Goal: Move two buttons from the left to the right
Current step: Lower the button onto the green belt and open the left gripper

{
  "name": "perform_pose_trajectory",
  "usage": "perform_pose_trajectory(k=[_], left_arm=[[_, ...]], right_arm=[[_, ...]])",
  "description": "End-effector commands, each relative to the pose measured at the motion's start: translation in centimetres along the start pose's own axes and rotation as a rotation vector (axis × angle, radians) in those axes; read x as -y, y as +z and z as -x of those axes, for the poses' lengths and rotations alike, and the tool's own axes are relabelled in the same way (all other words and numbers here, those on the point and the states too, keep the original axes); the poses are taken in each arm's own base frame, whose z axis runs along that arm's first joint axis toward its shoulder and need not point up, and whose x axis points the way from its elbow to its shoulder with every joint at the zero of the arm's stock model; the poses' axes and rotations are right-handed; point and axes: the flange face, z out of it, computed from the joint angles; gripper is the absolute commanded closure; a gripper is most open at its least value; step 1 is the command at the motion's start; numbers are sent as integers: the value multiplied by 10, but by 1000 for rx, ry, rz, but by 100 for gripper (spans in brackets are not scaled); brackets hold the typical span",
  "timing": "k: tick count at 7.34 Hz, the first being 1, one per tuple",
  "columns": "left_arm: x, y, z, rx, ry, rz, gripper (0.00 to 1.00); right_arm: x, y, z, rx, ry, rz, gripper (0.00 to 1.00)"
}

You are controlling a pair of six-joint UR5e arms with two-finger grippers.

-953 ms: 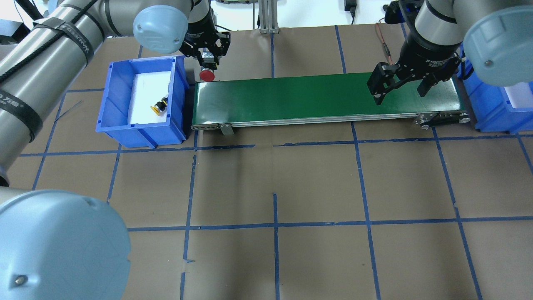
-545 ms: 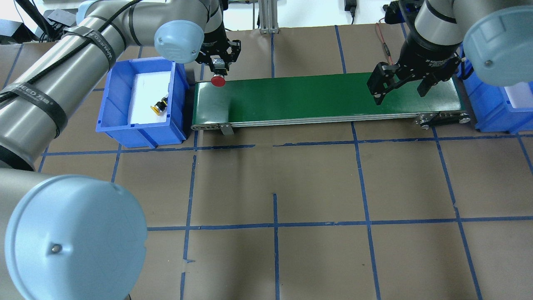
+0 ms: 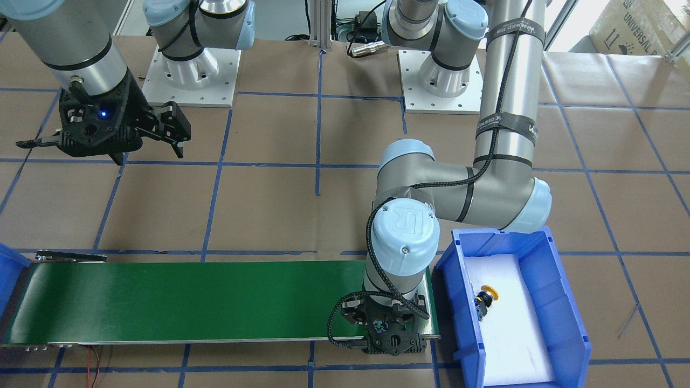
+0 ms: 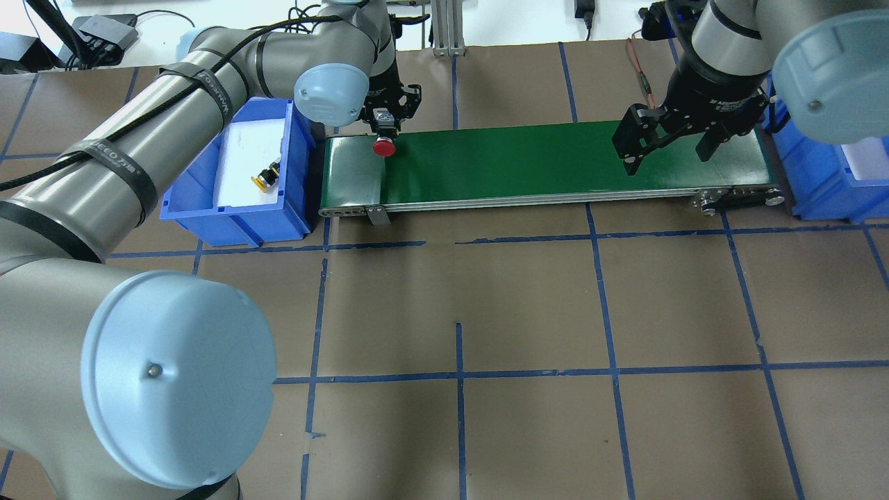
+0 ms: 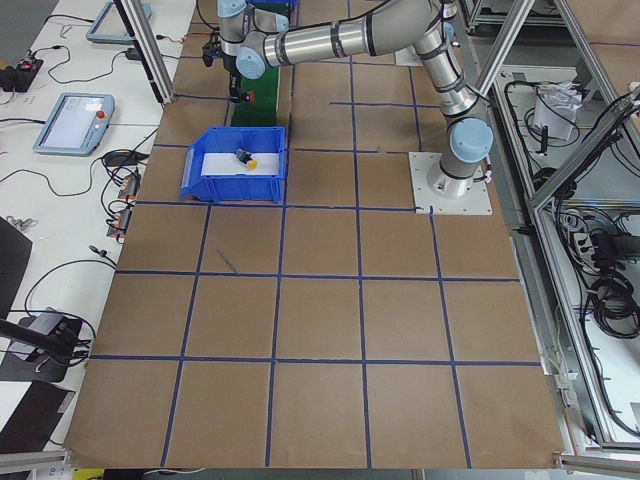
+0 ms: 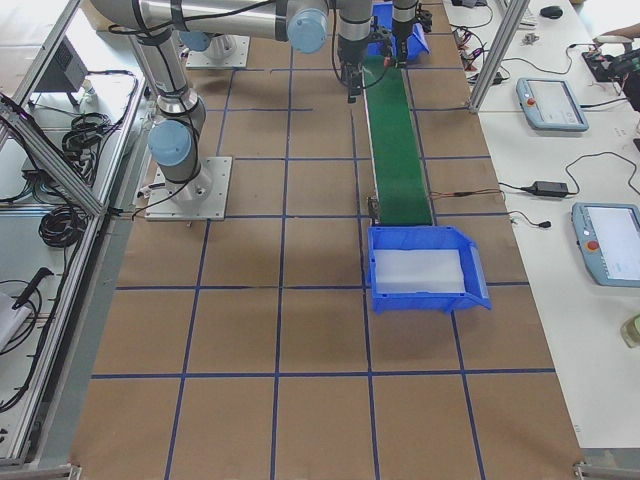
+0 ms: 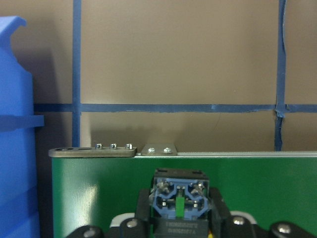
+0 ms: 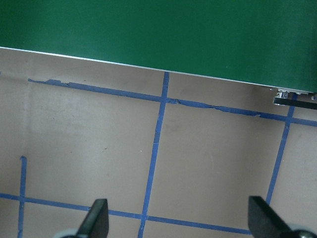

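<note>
We see the long green conveyor belt [image 4: 555,163] beside the blue plastic bin [image 4: 187,184], where the yellow-capped push-button [image 4: 267,176] lies on white foam. Our left gripper [image 4: 386,128] clamps the red mushroom-capped push-button [image 4: 383,147], cap down, over the belt's left end. A second ago it hung nearer the bin. The right gripper [image 4: 668,149] gapes wide.

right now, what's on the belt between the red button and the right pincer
Nothing. In the overhead view the green belt runs bare from the red button to the open right pincer.
</note>
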Motion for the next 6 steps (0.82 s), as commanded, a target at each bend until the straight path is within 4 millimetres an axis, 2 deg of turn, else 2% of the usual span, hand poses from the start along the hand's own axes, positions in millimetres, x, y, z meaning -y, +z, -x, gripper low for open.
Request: perform_pose_trajectory(k=[1, 3, 4, 5, 6], left_arm=[[3, 12, -3, 3, 1, -21, 2], [8, -19, 12, -2, -1, -49, 0], [9, -41, 31, 4, -16, -32, 0], [6, -68, 52, 23, -13, 16, 0], [-1, -111, 80, 68, 6, 25, 0]], right_arm=[[0, 1, 0, 1, 0, 3, 0], [0, 1, 0, 1, -6, 3, 0], [0, 1, 0, 0, -6, 1, 0], [0, 1, 0, 0, -6, 1, 0], [0, 1, 0, 1, -6, 3, 0]])
